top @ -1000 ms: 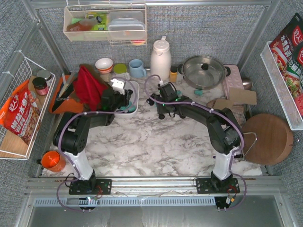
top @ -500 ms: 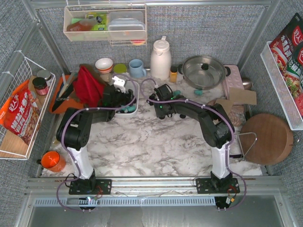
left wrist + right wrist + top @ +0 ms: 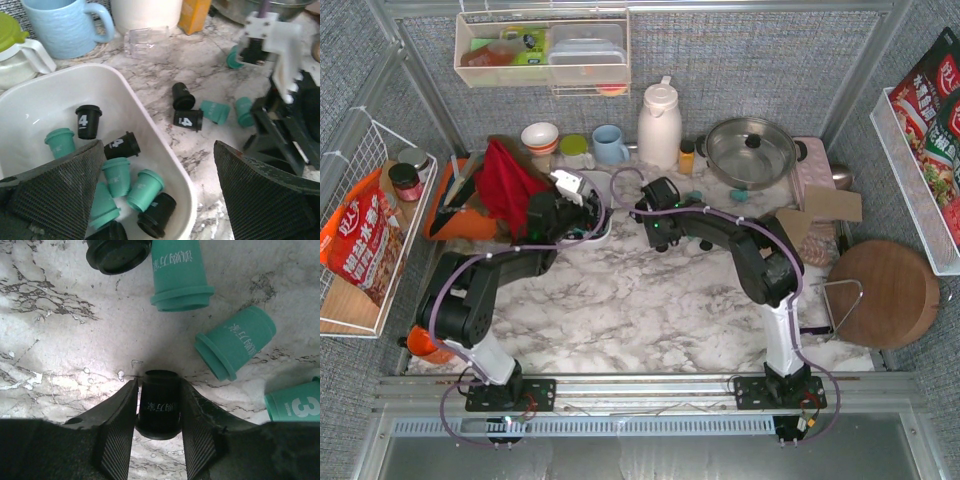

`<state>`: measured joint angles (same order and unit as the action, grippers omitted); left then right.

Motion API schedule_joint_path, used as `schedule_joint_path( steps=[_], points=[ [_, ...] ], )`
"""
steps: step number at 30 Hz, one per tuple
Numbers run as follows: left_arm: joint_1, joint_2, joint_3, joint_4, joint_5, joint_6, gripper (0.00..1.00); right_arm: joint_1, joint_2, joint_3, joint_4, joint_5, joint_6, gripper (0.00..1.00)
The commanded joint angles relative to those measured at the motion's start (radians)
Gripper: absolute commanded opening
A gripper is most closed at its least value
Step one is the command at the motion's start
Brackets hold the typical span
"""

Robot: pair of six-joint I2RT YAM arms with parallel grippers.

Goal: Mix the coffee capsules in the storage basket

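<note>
A grey-veined marble worktop (image 3: 650, 300) fills a stall walled in grey fabric. From above, a white jug (image 3: 659, 125), a blue mug (image 3: 610, 145) and a lidded steel pot (image 3: 750, 152) stand along the far edge. The storage basket (image 3: 607, 232) sits near that far edge, left of the middle, mostly hidden under the left gripper (image 3: 582, 203). The right gripper (image 3: 658, 225) is low over the worktop just to the right of the basket.

The left wrist view looks down into the basket. The left jaws stand wide apart and empty, one finger (image 3: 65, 195) over the basket's inside and the other outside its wall. About nine coffee capsules (image 3: 120, 175), teal and black, lie jumbled at the near end of the basket. Two more black ones and two teal ones lie on the worktop beside its right wall.

In the right wrist view, the right jaws are closed on both sides of a black capsule (image 3: 160, 405) that lies on the marble. Three teal capsules and another black one lie loose just beyond it.
</note>
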<state>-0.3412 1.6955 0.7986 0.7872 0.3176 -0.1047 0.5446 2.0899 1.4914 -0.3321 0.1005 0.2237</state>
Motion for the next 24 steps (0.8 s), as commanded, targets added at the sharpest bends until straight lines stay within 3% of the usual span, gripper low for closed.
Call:
schedule_joint_path(
  steps=[1,11,18,24],
  points=[
    [-0.03,-0.048,-0.036,0.044,0.022,0.04,0.99,0.006,0.018,0.023,-0.037,0.032,-0.019,0.4],
    [-0.156,-0.094,-0.162,0.119,-0.035,0.256,0.99,0.011,-0.069,-0.039,0.005,0.012,-0.011,0.24],
    [-0.198,-0.097,-0.279,0.341,0.048,0.28,0.99,0.01,-0.235,-0.161,0.127,-0.07,0.027,0.23],
    [-0.231,-0.061,-0.358,0.591,0.128,0.255,0.99,0.011,-0.395,-0.342,0.366,-0.225,0.094,0.22]
  ],
)
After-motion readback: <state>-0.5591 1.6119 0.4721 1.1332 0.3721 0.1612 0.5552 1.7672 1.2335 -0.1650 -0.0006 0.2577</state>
